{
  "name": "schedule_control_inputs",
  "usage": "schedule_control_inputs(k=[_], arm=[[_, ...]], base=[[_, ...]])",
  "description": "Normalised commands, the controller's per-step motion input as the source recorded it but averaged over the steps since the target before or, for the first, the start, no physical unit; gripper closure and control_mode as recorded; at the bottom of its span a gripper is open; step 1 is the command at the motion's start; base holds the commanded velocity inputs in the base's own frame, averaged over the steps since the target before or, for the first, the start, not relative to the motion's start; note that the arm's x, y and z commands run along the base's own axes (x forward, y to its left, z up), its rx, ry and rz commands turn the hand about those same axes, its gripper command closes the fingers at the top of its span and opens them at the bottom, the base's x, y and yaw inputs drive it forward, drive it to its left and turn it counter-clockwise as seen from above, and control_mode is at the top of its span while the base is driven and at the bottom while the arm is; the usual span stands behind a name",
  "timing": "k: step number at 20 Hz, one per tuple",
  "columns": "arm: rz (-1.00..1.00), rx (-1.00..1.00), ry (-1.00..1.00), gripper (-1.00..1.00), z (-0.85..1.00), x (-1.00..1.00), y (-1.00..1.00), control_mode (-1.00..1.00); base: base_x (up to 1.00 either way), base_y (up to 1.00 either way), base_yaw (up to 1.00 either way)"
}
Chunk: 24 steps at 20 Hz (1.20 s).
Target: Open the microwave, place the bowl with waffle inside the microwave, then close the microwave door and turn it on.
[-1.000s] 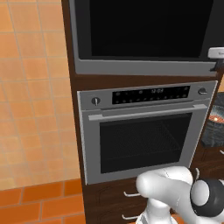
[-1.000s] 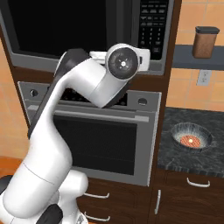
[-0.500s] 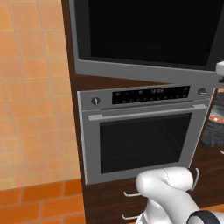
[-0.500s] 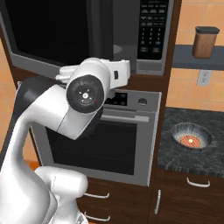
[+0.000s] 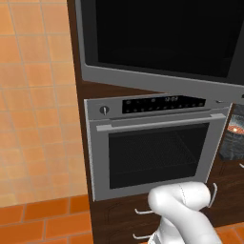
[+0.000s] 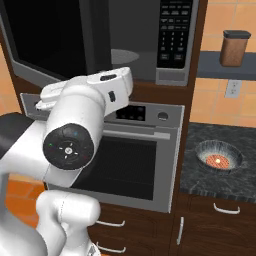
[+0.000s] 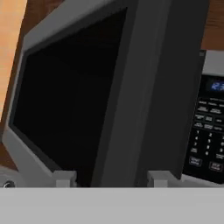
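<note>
While the microwave door [image 6: 52, 42] stands partly open above the oven [image 6: 140, 165], the gripper [image 7: 109, 177] shows parted, empty fingers.

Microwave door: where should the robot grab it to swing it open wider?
Probably the dark vertical bar handle on the free right edge of the microwave door, coming from the front. The bar is thin and upright, so it fits sideways between the jaws. It also sits farthest from the left hinge side, so pulling there should swing the door most easily.
</note>
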Motion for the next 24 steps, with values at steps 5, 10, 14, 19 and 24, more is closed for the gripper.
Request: schedule_control_inputs(k=[5, 10, 14, 19, 24], arm=[[0.17, 0.0, -0.13, -1.0, 0.52, -0.68, -0.35, -1.0], [0.17, -0.03, -0.02, -1.0, -0.15, -0.16, -0.73, -1.0], [0.21, -0.1, -0.18, -1.0, -0.57, 0.18, -0.75, -1.0], [0.16, -0.23, -0.31, -1.0, -0.54, 0.33, -0.29, -1.0], [0.1, -0.27, -0.41, -1.0, -0.32, 0.44, 0.01, -1.0]], base=[[0.0, 0.0, 0.0], [0.0, 0.0, 0.0], [0.0, 0.0, 0.0], [0.0, 0.0, 0.0], [0.0, 0.0, 0.0]])
